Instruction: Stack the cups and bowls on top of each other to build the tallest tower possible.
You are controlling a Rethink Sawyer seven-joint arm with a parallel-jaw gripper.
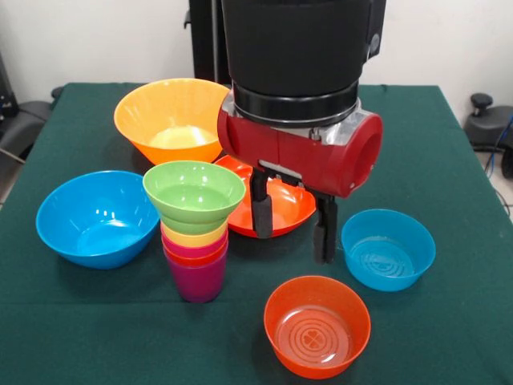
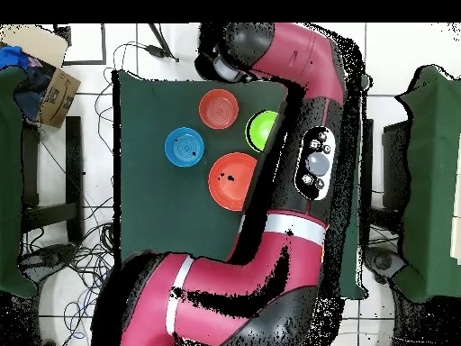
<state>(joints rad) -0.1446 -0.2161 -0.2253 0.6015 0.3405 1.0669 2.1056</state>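
The gripper (image 1: 292, 223) is seen hanging with its two black fingers (image 1: 262, 210) spread apart and nothing held between them, high above the table's near edge, well in front of the wide red-orange bowl (image 1: 280, 210). At its nine o'clock, well clear of it, the tower (image 1: 195, 241) is found: a purple base cup with orange, crimson and yellow rims nested above, topped by the small green bowl (image 1: 194, 192). The large blue bowl (image 1: 96, 216) is placed just beside the tower at nine o'clock, the orange-yellow bowl (image 1: 172, 119) at twelve. The small blue bowl (image 1: 388, 248) and the translucent orange bowl (image 1: 317, 325) are set on the green tablecloth (image 1: 449, 321) toward four o'clock.
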